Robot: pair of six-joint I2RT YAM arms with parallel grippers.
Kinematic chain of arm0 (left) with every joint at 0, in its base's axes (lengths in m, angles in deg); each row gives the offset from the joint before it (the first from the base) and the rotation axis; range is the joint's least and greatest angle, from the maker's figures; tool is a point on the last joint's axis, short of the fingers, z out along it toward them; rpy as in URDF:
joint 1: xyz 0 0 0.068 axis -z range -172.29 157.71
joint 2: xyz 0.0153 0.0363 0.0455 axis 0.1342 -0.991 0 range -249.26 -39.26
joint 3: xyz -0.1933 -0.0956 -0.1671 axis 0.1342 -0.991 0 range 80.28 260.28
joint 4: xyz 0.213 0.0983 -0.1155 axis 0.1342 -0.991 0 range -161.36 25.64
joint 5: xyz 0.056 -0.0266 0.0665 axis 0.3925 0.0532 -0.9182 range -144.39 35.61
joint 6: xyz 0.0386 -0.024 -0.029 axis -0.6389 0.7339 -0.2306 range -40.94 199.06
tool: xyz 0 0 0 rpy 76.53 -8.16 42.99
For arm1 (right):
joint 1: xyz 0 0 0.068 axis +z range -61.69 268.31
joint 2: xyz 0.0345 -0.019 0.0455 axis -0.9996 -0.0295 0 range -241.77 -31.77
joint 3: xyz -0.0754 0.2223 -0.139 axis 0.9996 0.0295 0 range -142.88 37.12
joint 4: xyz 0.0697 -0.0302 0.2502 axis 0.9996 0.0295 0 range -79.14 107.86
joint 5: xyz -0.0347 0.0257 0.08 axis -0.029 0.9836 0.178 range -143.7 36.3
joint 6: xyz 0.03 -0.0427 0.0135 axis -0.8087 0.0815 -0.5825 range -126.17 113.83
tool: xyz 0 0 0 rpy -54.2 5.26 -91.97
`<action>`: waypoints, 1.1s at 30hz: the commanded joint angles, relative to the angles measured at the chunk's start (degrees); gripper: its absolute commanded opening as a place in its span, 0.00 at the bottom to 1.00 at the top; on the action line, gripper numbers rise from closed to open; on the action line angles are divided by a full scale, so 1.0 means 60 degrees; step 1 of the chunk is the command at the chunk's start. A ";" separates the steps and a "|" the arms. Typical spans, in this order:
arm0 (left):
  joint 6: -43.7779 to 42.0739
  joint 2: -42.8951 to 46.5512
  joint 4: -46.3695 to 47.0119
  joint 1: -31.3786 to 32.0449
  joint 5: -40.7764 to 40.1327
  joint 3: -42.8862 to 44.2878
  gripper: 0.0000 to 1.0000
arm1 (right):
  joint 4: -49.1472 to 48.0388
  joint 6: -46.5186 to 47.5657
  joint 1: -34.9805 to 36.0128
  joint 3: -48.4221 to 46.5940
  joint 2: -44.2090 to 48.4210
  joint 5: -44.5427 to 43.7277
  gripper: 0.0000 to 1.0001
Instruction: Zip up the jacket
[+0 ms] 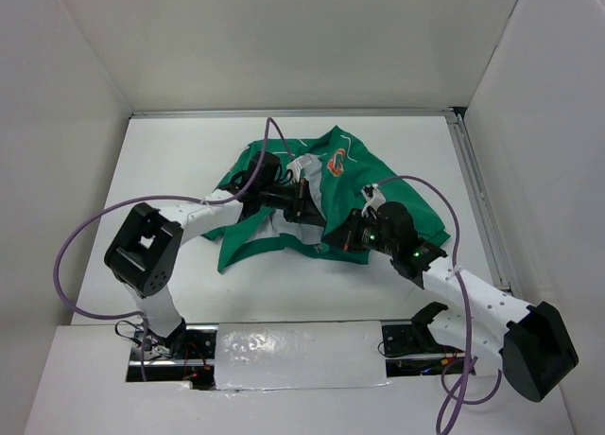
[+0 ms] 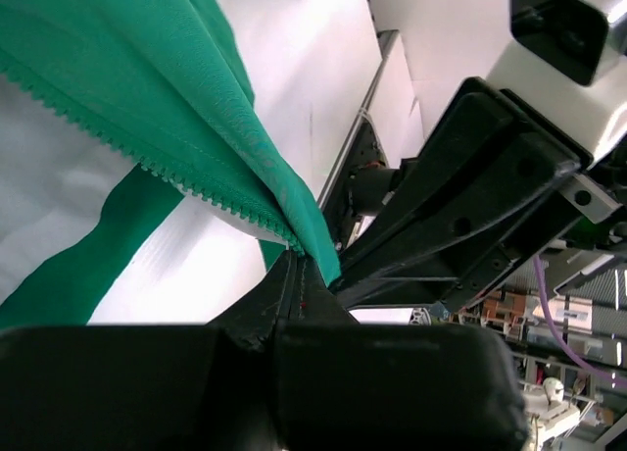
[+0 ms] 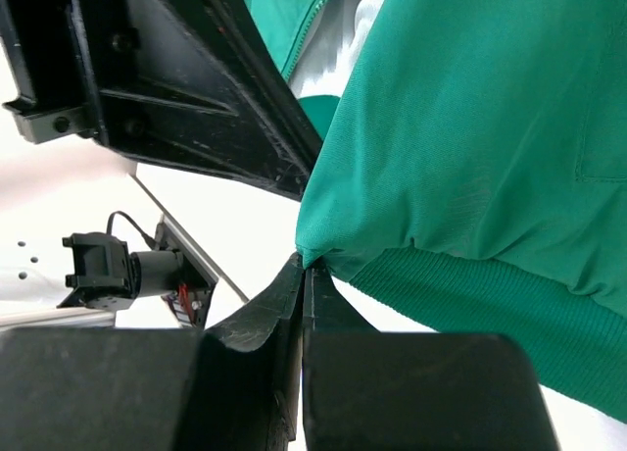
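The green jacket lies crumpled at the table's middle, its orange-and-white letter patch facing up and white lining showing. My left gripper is shut on the jacket's front edge; in the left wrist view its fingers pinch the green fabric just below the zipper teeth. My right gripper is shut on a corner of the jacket near the ribbed hem; its fingertips pinch the green cloth. The two grippers are close together. The zipper slider is not visible.
White walls enclose the table. A metal rail runs along the right side. Purple cables loop from both arms. The arm bases and a foil-covered strip sit at the near edge.
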 commanded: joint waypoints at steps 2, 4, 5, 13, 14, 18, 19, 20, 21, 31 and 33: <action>-0.0198 0.0158 0.0828 0.0045 0.0479 0.0318 0.00 | -0.0108 0.0275 0.0166 -0.0099 0.0191 0.0186 0.00; -0.0272 0.0247 0.0901 0.0074 0.0494 0.0260 0.00 | -0.0064 0.0363 0.0166 -0.0143 0.0176 0.0230 0.03; -0.0315 0.0363 0.0887 0.0089 0.0465 0.0245 0.00 | -0.0050 0.0436 0.0166 -0.0157 0.0162 0.0274 0.06; -0.0682 0.0643 0.0887 0.0338 0.0259 0.0127 0.00 | -0.0269 0.0597 0.0166 -0.0333 0.0015 0.0522 0.23; -0.0711 0.0628 0.0873 0.0338 0.0274 0.0156 0.00 | -0.0313 0.0568 0.0166 -0.0319 -0.0014 0.0640 0.24; -0.0784 0.0643 0.0902 0.0367 0.0450 0.0215 0.00 | -0.0386 0.0597 0.0166 -0.0216 -0.0058 0.0495 0.27; -0.0785 0.0672 0.0887 0.0382 0.0464 0.0230 0.00 | -0.0459 0.0568 0.0166 -0.0202 -0.0044 0.0422 0.27; -0.0799 0.0686 0.0887 0.0397 0.0465 0.0230 0.00 | -0.0561 0.0510 0.0166 -0.0115 0.0000 0.0305 0.27; -0.0814 0.0701 0.0873 0.0440 0.0450 0.0201 0.00 | -0.0649 0.0466 0.0151 -0.0128 0.0015 0.0217 0.27; -0.0974 0.0892 0.0084 0.0529 0.0012 0.0520 0.05 | -0.0885 0.0465 0.0122 -0.0129 0.0116 0.0084 0.00; -0.1150 0.0993 -0.0719 0.0499 -0.0382 0.0727 0.18 | -0.0885 0.0509 0.0122 -0.0055 0.0292 0.0099 0.00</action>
